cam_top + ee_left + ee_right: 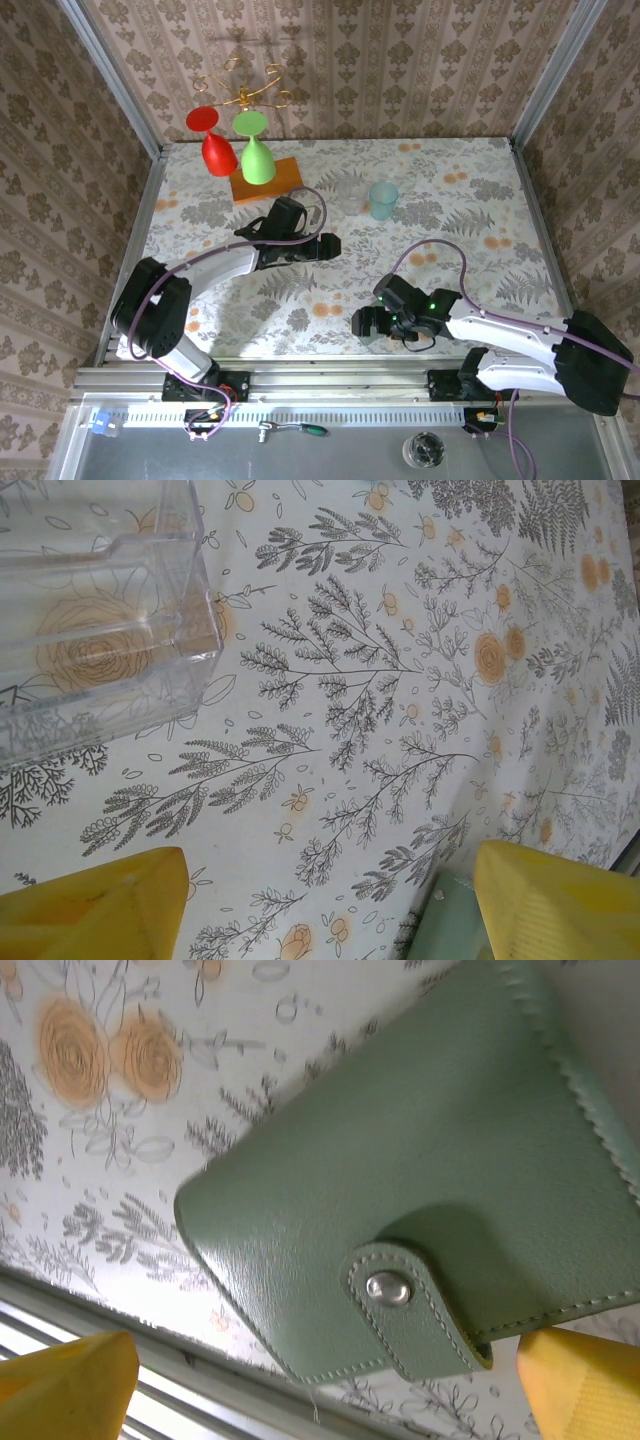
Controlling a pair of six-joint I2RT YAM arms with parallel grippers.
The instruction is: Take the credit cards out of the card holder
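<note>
Floral tablecloth (100, 1110), sage-green, seemingly leather card holder (420, 1160), stitched snap tab (410, 1310)

White arms (215, 265), purple cables (436, 243), yellow fingers (95, 905)

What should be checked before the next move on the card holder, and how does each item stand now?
1. The right hand is open: ok.
2. A corner of the card holder sits between its fingers: ok.
3. The snap tab is undone: not ok, it is fastened.
4. The credit cards are inside: cannot tell, the holder is closed.
5. The left hand is open and empty: ok.
</note>
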